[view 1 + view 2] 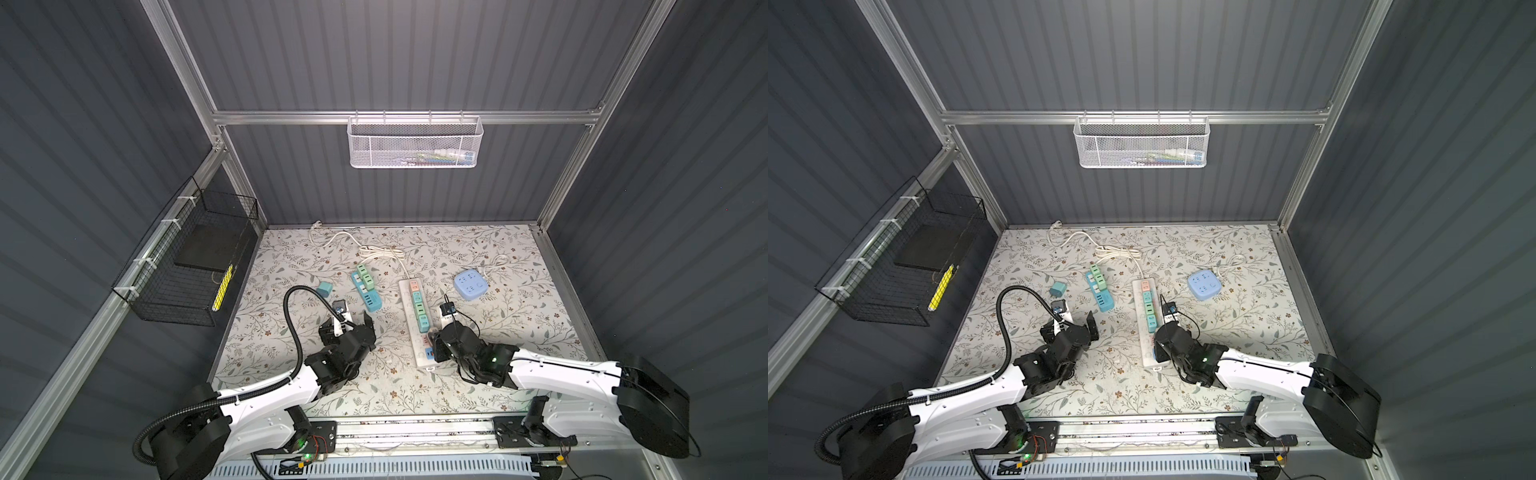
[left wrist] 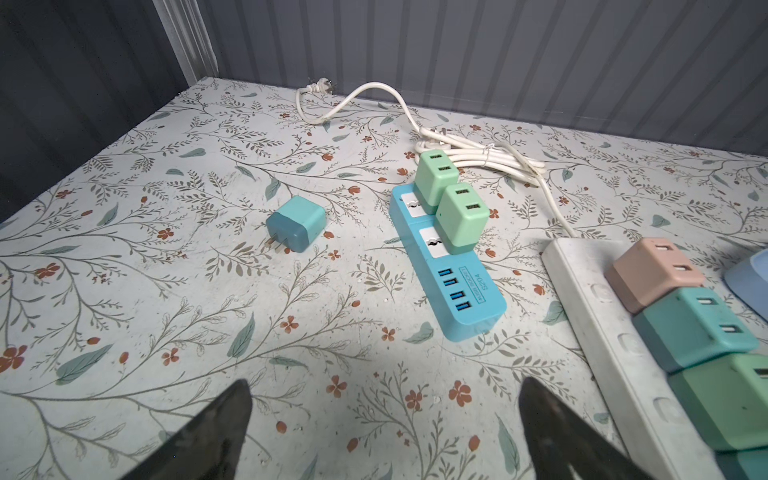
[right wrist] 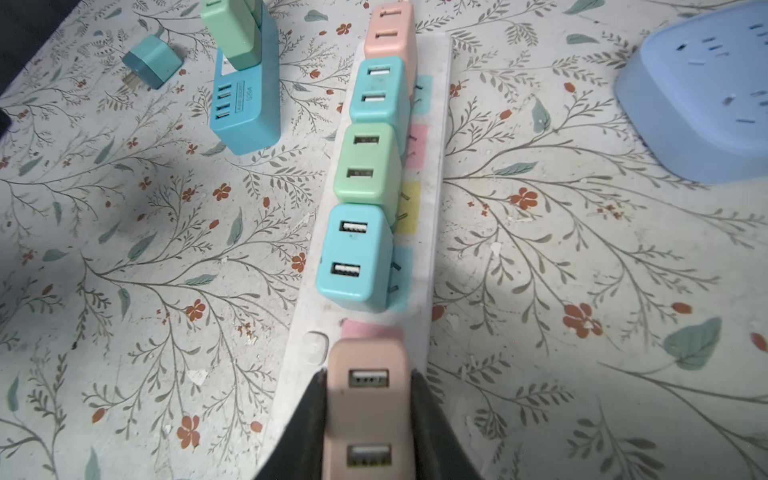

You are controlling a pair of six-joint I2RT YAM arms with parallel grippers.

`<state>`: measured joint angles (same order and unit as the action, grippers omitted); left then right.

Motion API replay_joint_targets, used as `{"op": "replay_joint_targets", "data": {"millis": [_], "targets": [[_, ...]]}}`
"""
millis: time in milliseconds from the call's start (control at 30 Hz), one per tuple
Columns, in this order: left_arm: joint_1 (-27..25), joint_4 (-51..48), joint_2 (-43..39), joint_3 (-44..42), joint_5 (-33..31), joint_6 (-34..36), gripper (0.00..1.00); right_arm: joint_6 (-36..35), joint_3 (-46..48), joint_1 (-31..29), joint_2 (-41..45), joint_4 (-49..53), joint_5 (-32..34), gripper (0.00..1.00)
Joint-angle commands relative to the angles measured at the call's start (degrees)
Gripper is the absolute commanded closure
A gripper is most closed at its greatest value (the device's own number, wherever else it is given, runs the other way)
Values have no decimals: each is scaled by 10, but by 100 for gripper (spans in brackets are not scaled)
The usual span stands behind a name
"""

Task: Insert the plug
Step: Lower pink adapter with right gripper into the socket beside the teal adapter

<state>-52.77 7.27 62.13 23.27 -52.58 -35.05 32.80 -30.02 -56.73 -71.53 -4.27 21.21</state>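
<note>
Spread pincer [image 2: 385, 382], teal plug [image 2: 297, 224] on floral mat [image 2: 166, 291]

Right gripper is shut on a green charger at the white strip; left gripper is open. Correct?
No. The charger in the right gripper is pink, not green, as the right wrist view shows. It is at the white strip, and the left gripper is open.

The enclosure was lined with dark grey ribbed wall panels [image 1: 395, 54] set in a silver aluminium frame [image 1: 291, 117], and its floor was a pale sheet printed with leaves and red flowers [image 1: 519, 332]. A white perforated metal basket [image 1: 374, 145] hung from the rear rail; a black wire basket [image 1: 166, 303] was strapped with white ties to the left-side rail. The floor sheet was brightly lit, the side walls dimmer.
</note>
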Motion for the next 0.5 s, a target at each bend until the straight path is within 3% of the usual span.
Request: {"op": "replay_joint_targets", "data": {"millis": [0, 467], "targets": [[6, -11, -11, 3, -14, -9, 0, 14, -15, -10, -15, -24, 36, 80], [8, -11, -24, -5, -10, -8, 0, 54, -31, -51, -65, -16, 123, 81]]}}
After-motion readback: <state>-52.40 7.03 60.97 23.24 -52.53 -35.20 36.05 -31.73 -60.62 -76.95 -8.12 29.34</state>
